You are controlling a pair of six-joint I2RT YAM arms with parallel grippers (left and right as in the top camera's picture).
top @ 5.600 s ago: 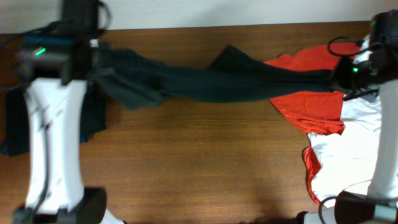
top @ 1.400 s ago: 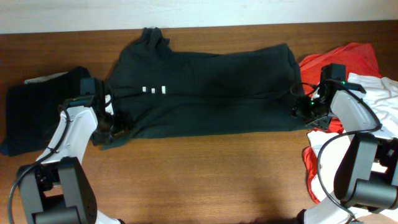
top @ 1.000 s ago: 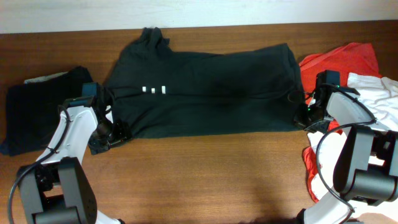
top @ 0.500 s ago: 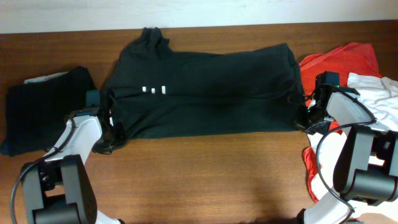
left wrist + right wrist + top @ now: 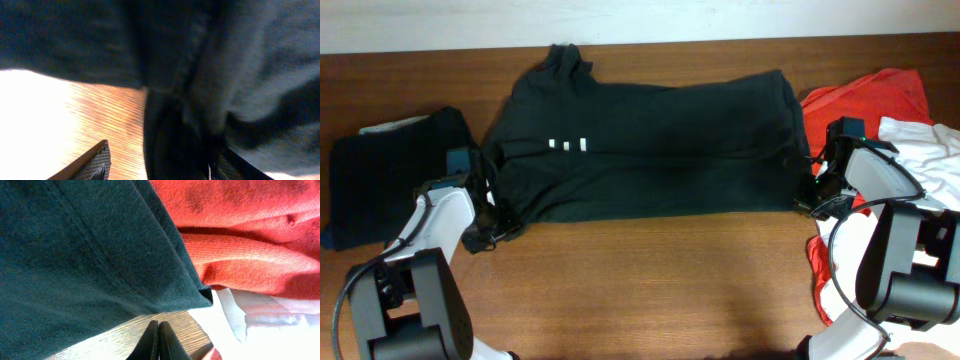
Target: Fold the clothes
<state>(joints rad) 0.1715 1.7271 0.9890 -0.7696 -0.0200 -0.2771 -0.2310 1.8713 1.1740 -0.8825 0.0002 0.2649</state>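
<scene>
Your left fingers [image 5: 97, 161] stand spread, with bare wood showing between one of them and a thick roll of dark cloth that lies in the gap against the other finger; nothing there looks clamped. Your right fingers [image 5: 152, 341] are pressed together tip to tip on the table [image 5: 650, 285] with nothing between them, and the corner of the hem [image 5: 202, 294] sits just beyond them, apart from the tips. The shirt [image 5: 650, 150] stretches between your two sets of fingers, laid out flat and sideways, its small white lettering [image 5: 568, 145] nearer the left fingers and its stitched hem at the right ones. I judge that you are at the end of the spreading step, with no fold made yet. The next move calls for a real hold at both near corners. Close the left fingers on that rolled edge. Open the right ones, ease one tip under the hem corner and pinch it. Then lift both corners together and carry the near edge over to the far one. The shirt is a soft, matte knit, limp and inclined to bunch, with a double line of stitching along the hem. Behind the right fingers a red garment [image 5: 240, 240] of coarser ribbed knit lies crumpled, touching the hem, with a white garment [image 5: 260, 317] beside it, so take care to catch only the dark cloth. A folded dark pile [image 5: 380, 190] lies outside the left fingers.
</scene>
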